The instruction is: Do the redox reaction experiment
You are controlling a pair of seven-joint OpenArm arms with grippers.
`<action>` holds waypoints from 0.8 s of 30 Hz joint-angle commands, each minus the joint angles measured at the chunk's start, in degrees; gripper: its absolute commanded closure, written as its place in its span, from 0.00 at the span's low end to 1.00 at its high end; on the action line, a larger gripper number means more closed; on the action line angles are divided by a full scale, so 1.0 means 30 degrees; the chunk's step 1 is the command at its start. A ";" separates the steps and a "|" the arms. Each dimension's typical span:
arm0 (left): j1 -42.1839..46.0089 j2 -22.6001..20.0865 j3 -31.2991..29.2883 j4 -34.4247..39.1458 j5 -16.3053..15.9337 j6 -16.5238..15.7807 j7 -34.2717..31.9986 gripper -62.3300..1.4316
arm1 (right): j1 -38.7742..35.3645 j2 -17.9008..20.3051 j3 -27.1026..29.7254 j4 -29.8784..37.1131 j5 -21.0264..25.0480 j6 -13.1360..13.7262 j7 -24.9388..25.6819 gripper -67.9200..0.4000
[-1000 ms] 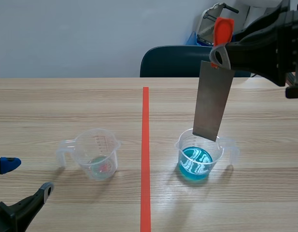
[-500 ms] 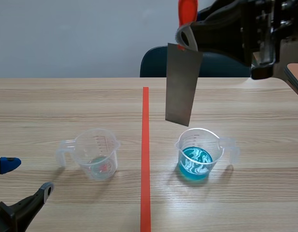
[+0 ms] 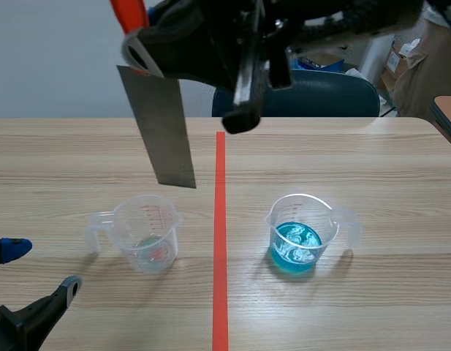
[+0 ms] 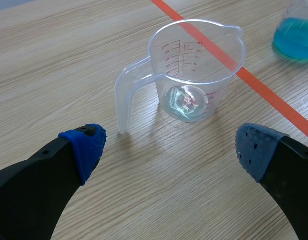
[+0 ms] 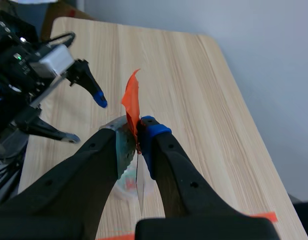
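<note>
We are looking at the clear cup (image 3: 147,232) standing on the wooden surface (image 3: 371,168). It is holding just a tiny bit of see-through liquid at its bottom. High over the clear cup, the right fingers (image 5: 163,150) are pinching a grey metal plate (image 3: 165,128) tight by its top, where an orange tab (image 3: 129,13) is sticking up. The plate is hanging straight down, and its low edge is not touching the clear cup. Near the clear cup, on the robot's side, the left fingers (image 4: 84,147) are resting wide apart and grasping nothing. Past the red line (image 3: 220,234) from the clear cup, another clear cup (image 3: 302,234) is sitting with blue liquid inside.
</note>
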 commanded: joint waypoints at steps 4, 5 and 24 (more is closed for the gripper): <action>-0.0066 0.0095 -0.0153 0.0240 0.0015 0.0109 -0.0291 0.11 | 0.1268 -0.1209 -0.1253 -0.1115 -0.0481 -0.0073 0.0138 0.98; -0.0066 0.0095 -0.0153 0.0240 0.0015 0.0109 -0.0299 0.11 | 0.1464 -0.1486 -0.1515 -0.1443 -0.0481 -0.0073 0.0146 0.98; -0.0066 0.0095 -0.0153 0.0240 0.0015 0.0109 -0.0284 0.11 | 0.3927 -0.4335 -0.2703 -0.5938 -0.0641 -0.0051 0.0138 0.99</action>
